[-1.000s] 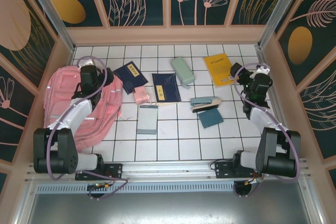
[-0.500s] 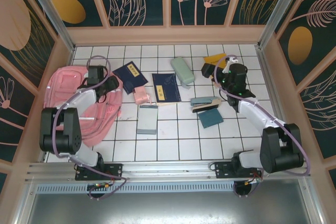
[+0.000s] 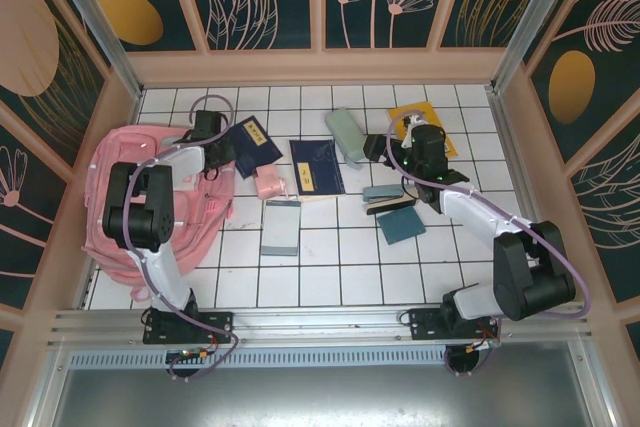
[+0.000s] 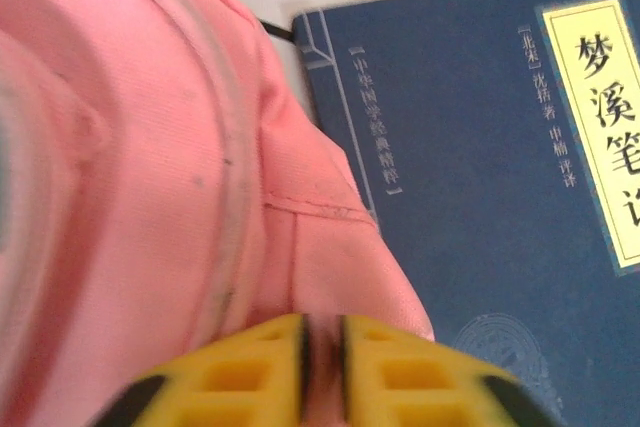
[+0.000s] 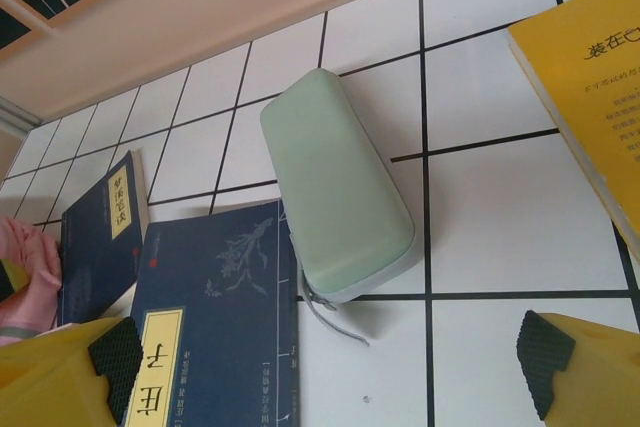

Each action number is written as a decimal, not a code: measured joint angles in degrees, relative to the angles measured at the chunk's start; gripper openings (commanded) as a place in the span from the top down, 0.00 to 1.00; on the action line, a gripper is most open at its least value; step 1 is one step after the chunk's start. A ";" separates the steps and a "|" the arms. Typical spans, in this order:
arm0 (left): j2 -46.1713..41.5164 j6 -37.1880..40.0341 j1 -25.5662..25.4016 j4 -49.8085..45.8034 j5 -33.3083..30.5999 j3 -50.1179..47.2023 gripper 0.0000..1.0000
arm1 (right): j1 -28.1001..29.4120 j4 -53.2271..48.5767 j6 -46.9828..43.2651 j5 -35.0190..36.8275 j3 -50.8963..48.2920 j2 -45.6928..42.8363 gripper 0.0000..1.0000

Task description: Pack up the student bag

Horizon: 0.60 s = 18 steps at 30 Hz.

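**Item: bag** (image 3: 130, 187)

- **Location:** lies flat on the left of the table, running from near the left arm's base out toward the far tiles. Its far right edge (image 4: 150, 147) overlaps the corner of a navy book (image 4: 480, 177).
- **Handling (judged):** soft, limp fabric. It is bulky but probably light while unfilled. It would likely sag and fold if raised by one point. It is neither slippery nor fragile.
- **Where to hold (judged):** the piped seam, the zip edge or a strap should give the firmest purchase. A broad panel would only bunch.
- **Left gripper** (image 4: 322, 332): pinched on a fold of the bag at that far right edge. Pink cloth shows in the thin slit between the fingers.
- **Right gripper** (image 5: 330, 362): jaws spread wide and holding nothing, poised just short of a green case (image 5: 335, 187).
- **Farthest:** a yellow book (image 5: 590, 97), well apart from the bag.
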 measured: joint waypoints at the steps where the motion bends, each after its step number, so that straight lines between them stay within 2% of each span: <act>1: 1.01 0.22 -0.63 -0.15 -0.61 0.70 1.00 | 0.04 -0.15 0.00 0.02 0.11 0.00 0.01; 9: 5.77 1.60 -8.92 -1.38 -1.27 7.80 1.00 | 0.15 -1.03 -0.24 0.96 0.59 0.00 0.01; 16: 10.12 3.54 -19.04 -3.10 2.54 15.08 1.00 | 0.15 -1.44 -0.24 1.33 0.59 0.00 0.01; 17: 10.78 3.93 -20.39 -3.58 3.17 16.28 0.98 | 0.15 -1.44 -0.22 1.33 0.59 0.00 0.01; 18: 11.15 4.11 -21.22 -3.98 3.58 17.07 0.92 | 0.15 -1.44 -0.22 1.33 0.59 0.00 0.01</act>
